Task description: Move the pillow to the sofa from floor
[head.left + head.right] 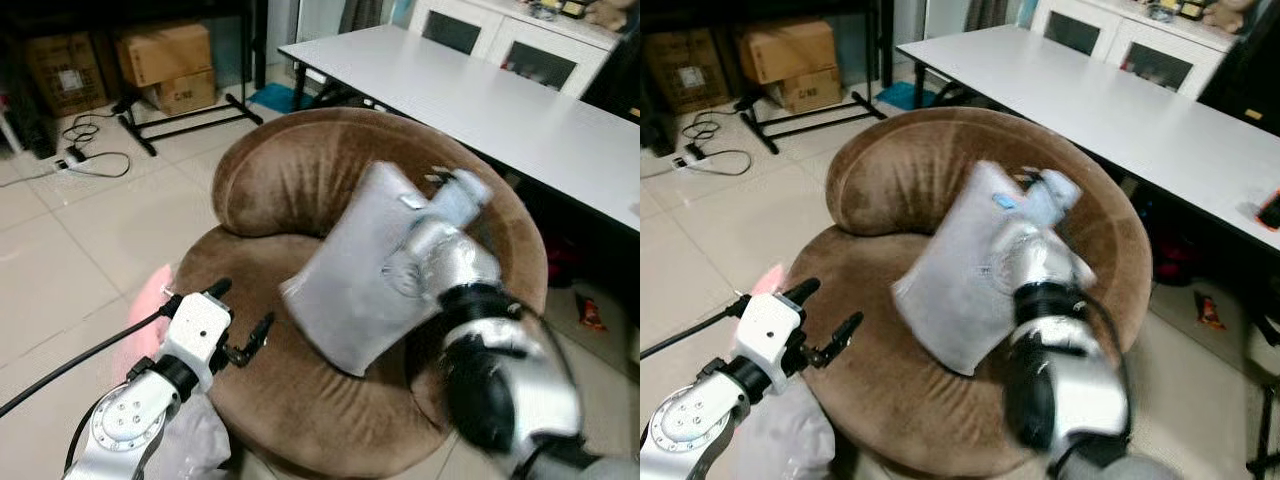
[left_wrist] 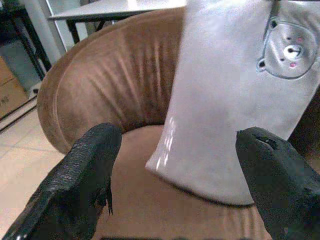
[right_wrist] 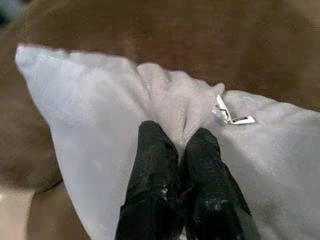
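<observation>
Right arm nearest the lens, silver, blurred. Right gripper [image 3: 174,150] has its two black fingers pressed together with a pinch of fabric between them, at the top edge of the pillow [image 1: 360,270]. A small white tag [image 3: 231,114] sits just beside the pinch.

Pillow: pale grey, held tilted over the seat of the sofa [image 1: 290,180], lower corner down near the cushion; cannot tell whether it touches. A bear face patch [image 2: 289,50] shows on the side facing the left wrist.

Sofa: round, brown, curved backrest.

Left gripper [image 1: 238,325] at the sofa's front edge, fingers [image 2: 85,175] spread wide, nothing between them, pointed at the pillow.

Containers: two cardboard boxes [image 1: 170,65] stacked on the floor beyond the sofa, flaps closed, contents hidden. White table [image 1: 470,100] stands behind the sofa.
</observation>
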`<state>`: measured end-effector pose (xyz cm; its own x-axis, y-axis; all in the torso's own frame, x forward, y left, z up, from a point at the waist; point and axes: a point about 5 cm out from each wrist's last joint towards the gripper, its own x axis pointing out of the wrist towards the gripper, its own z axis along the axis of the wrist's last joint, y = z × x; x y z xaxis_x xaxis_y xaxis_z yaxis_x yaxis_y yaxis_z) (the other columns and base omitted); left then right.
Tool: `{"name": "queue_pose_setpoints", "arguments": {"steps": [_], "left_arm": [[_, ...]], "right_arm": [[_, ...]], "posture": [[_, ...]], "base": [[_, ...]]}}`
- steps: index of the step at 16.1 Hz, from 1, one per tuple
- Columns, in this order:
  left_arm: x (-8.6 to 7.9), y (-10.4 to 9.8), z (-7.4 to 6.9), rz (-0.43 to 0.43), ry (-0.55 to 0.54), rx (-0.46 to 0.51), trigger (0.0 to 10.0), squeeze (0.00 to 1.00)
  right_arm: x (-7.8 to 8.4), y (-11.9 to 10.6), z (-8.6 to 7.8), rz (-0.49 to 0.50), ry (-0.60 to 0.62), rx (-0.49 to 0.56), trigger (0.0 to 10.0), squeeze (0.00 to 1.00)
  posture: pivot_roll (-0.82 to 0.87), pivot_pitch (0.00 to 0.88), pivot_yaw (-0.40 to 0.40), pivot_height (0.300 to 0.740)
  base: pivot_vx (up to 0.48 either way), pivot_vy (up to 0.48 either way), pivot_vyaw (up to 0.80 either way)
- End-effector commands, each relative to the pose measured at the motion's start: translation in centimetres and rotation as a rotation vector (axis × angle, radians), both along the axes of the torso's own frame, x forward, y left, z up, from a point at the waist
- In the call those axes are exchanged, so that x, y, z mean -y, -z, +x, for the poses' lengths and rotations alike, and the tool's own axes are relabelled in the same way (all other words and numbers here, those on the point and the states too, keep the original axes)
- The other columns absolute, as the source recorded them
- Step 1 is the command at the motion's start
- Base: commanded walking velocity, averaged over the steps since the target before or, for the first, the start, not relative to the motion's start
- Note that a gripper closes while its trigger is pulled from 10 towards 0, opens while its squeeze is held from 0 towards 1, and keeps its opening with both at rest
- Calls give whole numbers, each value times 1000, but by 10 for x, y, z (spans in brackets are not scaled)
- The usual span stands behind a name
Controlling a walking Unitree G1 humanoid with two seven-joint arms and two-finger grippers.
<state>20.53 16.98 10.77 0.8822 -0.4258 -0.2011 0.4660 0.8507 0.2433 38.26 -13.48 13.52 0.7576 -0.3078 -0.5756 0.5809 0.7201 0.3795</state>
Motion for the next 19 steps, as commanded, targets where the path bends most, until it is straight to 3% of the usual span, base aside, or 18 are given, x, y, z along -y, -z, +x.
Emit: {"name": "queue_pose_setpoints", "arguments": {"steps": [1,4,5,6,9,11,13,14,15,16,17,18,19], "left_arm": [[3,-3,-2,-2,21,0,10000,0],[4,-2,-5,-3,35,-16,10000,0],[5,-1,-6,-5,57,-29,10000,0],[6,-1,-6,-8,80,-37,10000,0],[7,-2,-4,-9,103,-37,10000,0],[8,-4,2,-7,106,-20,10000,0],[8,-5,7,-12,91,-4,10000,0],[9,-5,9,-17,89,0,10000,0],[10,-5,10,-18,91,0,10000,0],[12,-5,10,-23,97,0,10000,0],[14,-4,10,-32,102,-2,10000,0],[16,-4,9,-43,101,-7,10000,0],[18,-2,7,-55,86,-15,10000,0]], "right_arm": [[20,2,0,-29,138,-43,10000,0],[23,10,-1,-10,171,-75,10000,0],[21,15,-2,5,174,-67,10000,553],[22,19,-4,-3,191,-71,10000,1000],[23,21,-4,-19,213,-52,10000,1000],[32,11,-1,-90,234,24,10000,1000],[40,7,0,-95,270,53,10000,1000],[50,-2,3,-166,242,132,10000,1000],[52,-4,3,-177,243,138,10000,1000],[56,-8,4,-200,256,148,10000,918],[54,-14,7,-192,197,215,10000,0],[45,-21,11,-177,35,328,10000,0],[35,-27,10,-240,-159,475,10000,0]], "posture": [[137,0,-175,740],[144,0,-182,740],[147,0,-182,740],[151,0,-180,740],[147,0,-171,740],[133,0,-155,740],[126,0,-150,740],[113,0,-140,740],[110,0,-137,740],[110,0,-140,740],[110,0,-143,740],[110,0,-145,740],[109,0,-146,740]], "base": [[0,0,0],[0,0,0],[0,0,0],[0,0,0],[0,0,0],[0,0,0],[0,0,0],[0,0,0],[0,0,0],[0,0,0],[0,0,0],[0,0,0],[0,0,0]]}}
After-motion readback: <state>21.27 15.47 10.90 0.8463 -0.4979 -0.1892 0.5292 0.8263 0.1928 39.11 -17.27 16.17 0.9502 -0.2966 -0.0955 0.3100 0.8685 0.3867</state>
